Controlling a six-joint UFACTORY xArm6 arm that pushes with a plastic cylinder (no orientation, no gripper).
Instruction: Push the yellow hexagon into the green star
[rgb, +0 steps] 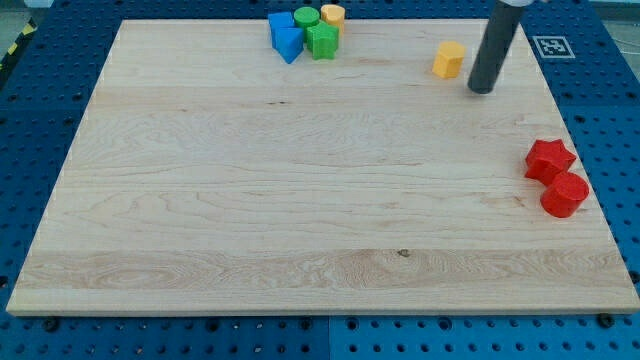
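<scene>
My tip sits on the surface near the view's top right. No gripper on this rig, just a bare rod, so there is no spread or pinch state to tell.

Yellow hexagon is just to the view's left of my tip and slightly toward the top, close but apart, no contact visible. Green star is well apart from my tip, further to the view's left, up by the top edge. It sits in a cluster touching a green round block, a yellow round block, and two blue blocks, shapes hard to make out.

Progress: early, I judge. Hexagon and star are well apart, the push across is all left to do. Tip is on the hexagon's far side from the star, so placed fine for a push toward the view's left.

Red star and red round block lie toward the view's bottom right of my tip, touching each other, not involved.

Writing: none readable. A black-and-white square marker lies off the surface, right of the rod.
</scene>
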